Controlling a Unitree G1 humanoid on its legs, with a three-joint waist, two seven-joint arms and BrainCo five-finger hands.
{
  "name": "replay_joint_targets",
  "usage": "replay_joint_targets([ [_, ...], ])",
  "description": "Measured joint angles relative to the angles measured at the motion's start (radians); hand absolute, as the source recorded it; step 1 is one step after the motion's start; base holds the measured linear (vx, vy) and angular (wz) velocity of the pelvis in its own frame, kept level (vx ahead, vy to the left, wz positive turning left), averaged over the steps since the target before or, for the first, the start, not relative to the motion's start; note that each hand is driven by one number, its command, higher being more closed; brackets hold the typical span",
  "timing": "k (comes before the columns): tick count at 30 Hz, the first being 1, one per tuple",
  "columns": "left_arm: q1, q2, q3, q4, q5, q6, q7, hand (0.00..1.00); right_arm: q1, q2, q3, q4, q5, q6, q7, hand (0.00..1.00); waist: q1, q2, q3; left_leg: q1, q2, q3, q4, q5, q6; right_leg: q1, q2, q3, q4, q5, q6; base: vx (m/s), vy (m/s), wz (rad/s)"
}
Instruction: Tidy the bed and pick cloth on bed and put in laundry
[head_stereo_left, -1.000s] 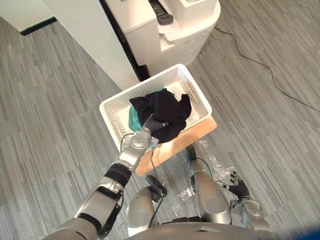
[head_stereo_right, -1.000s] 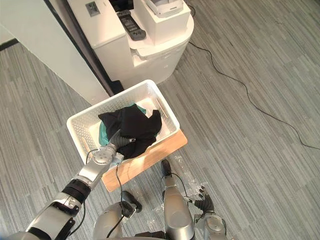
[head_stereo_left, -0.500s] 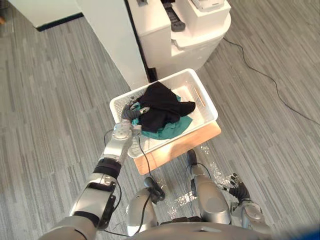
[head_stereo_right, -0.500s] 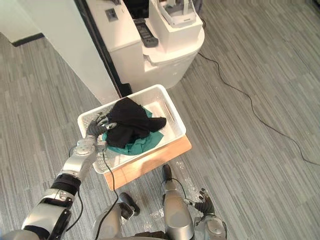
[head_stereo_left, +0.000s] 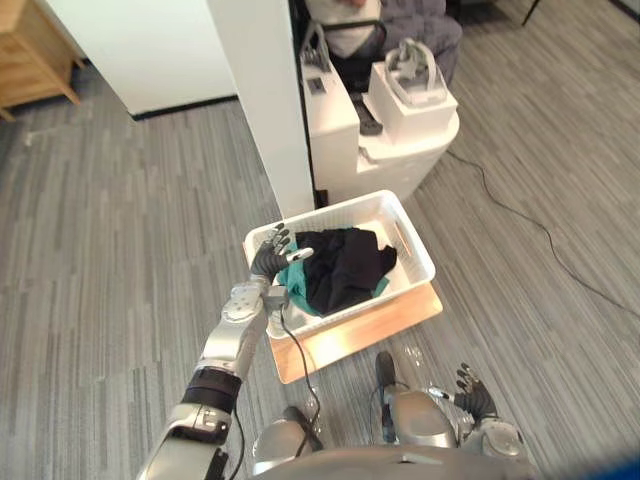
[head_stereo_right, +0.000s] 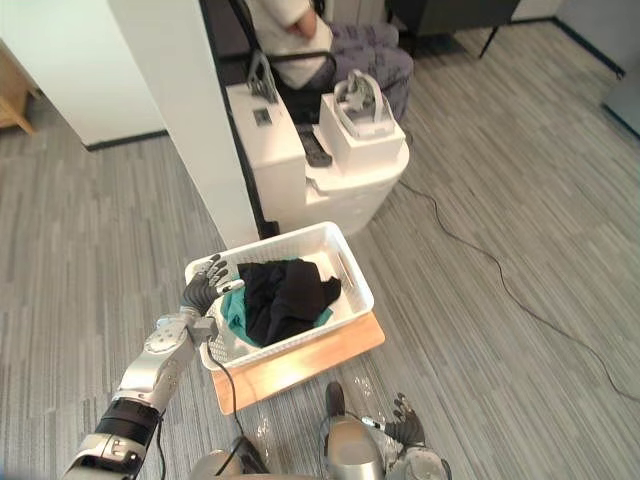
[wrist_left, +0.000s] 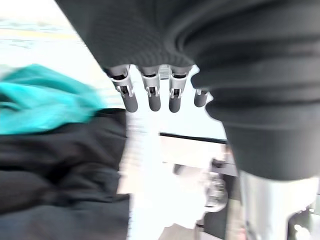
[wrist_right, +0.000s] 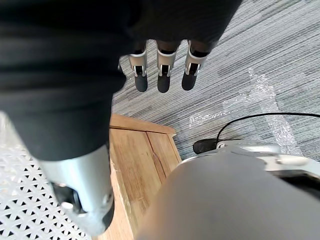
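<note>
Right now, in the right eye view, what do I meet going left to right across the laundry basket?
left hand, open at the left rim → teal cloth → black cloth → right wall of the white laundry basket

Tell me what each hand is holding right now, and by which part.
Nothing is held. The left hand hovers open beside the black cloth, which lies in the white basket; the right hand hangs open, low at the robot's side.
</note>
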Motion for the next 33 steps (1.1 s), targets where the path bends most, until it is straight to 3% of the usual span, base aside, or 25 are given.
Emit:
replay_joint_targets([
  [6,0.108,0.000,0.085,-0.164,-0.031,-0.044,0.001,0.00,0.027,-0.005,-0.014,0.032,-0.023,0.015,0.014,0.00,0.006,0.017,-0.038,0.056,-0.025,-0.027,-0.071,0.034,0.000,0.058,-0.008,-0.030,-0.026,-0.002,0.001,0.00,-0.017,0.17],
  [8,0.145,0.000,0.134,-0.209,-0.054,-0.059,0.019,0.00,0.040,-0.006,-0.035,0.042,-0.024,0.015,0.020,0.00,0.021,0.029,-0.050,0.078,-0.031,-0.036,-0.090,0.039,0.000,0.089,-0.010,-0.041,-0.035,-0.004,0.003,0.01,0.003,0.17],
  [13,0.237,-0.001,0.230,-0.230,-0.088,-0.055,0.071,0.00,0.045,-0.008,-0.068,0.081,-0.035,0.012,0.042,0.00,0.028,0.041,-0.078,0.119,-0.044,-0.071,-0.110,0.047,0.002,0.135,-0.021,-0.076,-0.036,-0.016,0.014,0.02,0.011,0.22],
  [16,0.289,-0.003,0.264,-0.209,-0.089,-0.031,0.095,0.00,0.046,-0.008,-0.087,0.106,-0.035,0.004,0.057,0.00,0.052,0.041,-0.083,0.129,-0.054,-0.087,-0.120,0.047,0.004,0.154,-0.028,-0.085,-0.036,-0.020,0.018,-0.02,0.018,0.11],
  [20,0.347,-0.033,0.332,0.004,-0.120,-0.009,0.119,0.00,0.042,-0.006,-0.100,0.135,-0.030,-0.014,0.075,0.00,0.063,0.032,-0.088,0.130,-0.059,-0.097,-0.123,0.049,0.007,0.161,-0.034,-0.096,-0.040,-0.021,0.018,-0.02,0.002,0.10],
  [23,0.425,-0.088,0.365,0.252,-0.120,-0.016,0.102,0.00,0.040,-0.003,-0.157,0.192,-0.024,-0.033,0.102,0.00,0.072,0.027,-0.094,0.141,-0.060,-0.112,-0.133,0.044,-0.001,0.171,-0.033,-0.110,-0.042,-0.038,0.022,-0.01,-0.006,0.10],
  [26,0.468,-0.121,0.374,0.384,-0.111,-0.028,0.091,0.00,0.038,-0.004,-0.182,0.219,-0.024,-0.039,0.116,0.00,0.080,0.022,-0.096,0.140,-0.058,-0.118,-0.139,0.045,-0.002,0.175,-0.033,-0.124,-0.042,-0.048,0.017,0.02,-0.003,0.16],
  [33,0.521,-0.175,0.384,0.708,-0.014,-0.039,-0.004,0.00,-0.017,0.009,-0.243,0.266,-0.025,-0.059,0.123,0.00,0.085,0.038,-0.100,0.163,-0.057,-0.137,-0.148,0.047,0.000,0.202,-0.030,-0.140,-0.043,-0.052,0.022,0.04,0.008,0.07],
])
